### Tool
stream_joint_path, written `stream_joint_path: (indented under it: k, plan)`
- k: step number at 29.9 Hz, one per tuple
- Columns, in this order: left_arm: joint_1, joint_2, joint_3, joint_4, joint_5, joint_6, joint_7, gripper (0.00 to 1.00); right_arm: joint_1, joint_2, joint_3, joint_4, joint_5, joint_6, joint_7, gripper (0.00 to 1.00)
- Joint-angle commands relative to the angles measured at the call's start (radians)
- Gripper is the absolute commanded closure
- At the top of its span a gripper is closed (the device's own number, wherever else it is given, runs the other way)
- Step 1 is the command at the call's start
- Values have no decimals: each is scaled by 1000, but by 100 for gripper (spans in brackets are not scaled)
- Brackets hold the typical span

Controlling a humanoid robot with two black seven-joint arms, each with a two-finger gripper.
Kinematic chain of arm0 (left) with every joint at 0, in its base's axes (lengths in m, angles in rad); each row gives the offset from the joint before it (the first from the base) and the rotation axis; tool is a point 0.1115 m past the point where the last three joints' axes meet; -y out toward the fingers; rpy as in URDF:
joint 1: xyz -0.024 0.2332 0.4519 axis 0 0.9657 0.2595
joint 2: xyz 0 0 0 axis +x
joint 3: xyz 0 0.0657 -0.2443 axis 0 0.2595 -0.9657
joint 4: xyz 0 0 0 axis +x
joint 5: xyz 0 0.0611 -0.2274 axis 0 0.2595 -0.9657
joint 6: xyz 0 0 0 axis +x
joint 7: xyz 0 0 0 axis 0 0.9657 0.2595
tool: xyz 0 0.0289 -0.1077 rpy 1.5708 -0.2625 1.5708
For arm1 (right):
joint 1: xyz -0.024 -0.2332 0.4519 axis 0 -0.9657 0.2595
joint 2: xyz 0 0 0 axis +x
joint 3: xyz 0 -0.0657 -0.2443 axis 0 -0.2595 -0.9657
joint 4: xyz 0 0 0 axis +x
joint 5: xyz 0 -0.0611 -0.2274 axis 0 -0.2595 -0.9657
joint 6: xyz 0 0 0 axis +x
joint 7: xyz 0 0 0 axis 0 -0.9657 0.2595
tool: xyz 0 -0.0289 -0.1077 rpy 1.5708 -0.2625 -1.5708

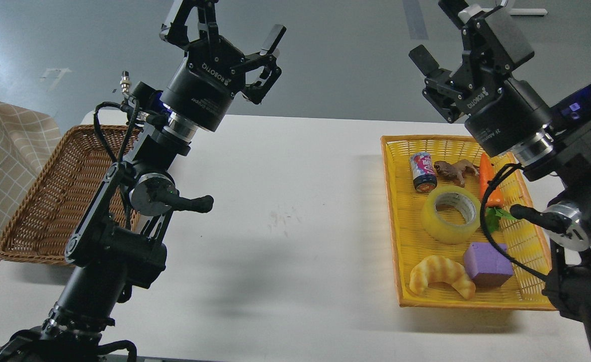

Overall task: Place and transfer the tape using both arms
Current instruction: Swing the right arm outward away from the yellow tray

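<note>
On the white table point(295, 211), both arms rise; left gripper point(225, 30) and right gripper point(456, 35) spread apart, empty, high above the table. The tape point(451, 215) lies inside the yellow basket, beside croissant point(441, 282) and purple block point(487, 264).

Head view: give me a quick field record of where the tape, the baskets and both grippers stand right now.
tape: roll lying flat in the yellow basket, mid-basket
neighbours: can, toy animal, carrot, purple block, croissant
brown basket: table's left side, no items visible in it
left gripper: open, raised, holding nothing
right gripper: open, raised, holding nothing
tape grasped: no
</note>
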Motion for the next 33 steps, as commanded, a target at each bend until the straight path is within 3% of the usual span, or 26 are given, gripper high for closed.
stream_joint_path:
  k: [1, 6, 14, 24, 30, 33]
  plan:
    - [-2, 0, 2, 0, 0, 0, 0, 2, -1, -98, -5, -4, -183, -1, -2, 1]
    - [-7, -1, 2, 0, 0, 1, 1, 2, -5, -161, 1, -11, -228, -1, -1, 1]
    - [-7, -1, 2, 0, 2, 1, 1, 2, -99, -411, -4, -17, -233, -1, 12, 1]
    - [-10, 0, 2, -3, 0, 0, 0, 2, -171, -431, 114, -7, -205, 5, 35, 1]
    - [-10, -1, 2, -3, 2, 1, 1, 2, -183, -456, 142, -83, -48, 30, 35, 1]
    - [-13, -1, 2, -3, 0, 1, 0, 2, -185, -448, 142, -99, -38, 30, 7, 1]
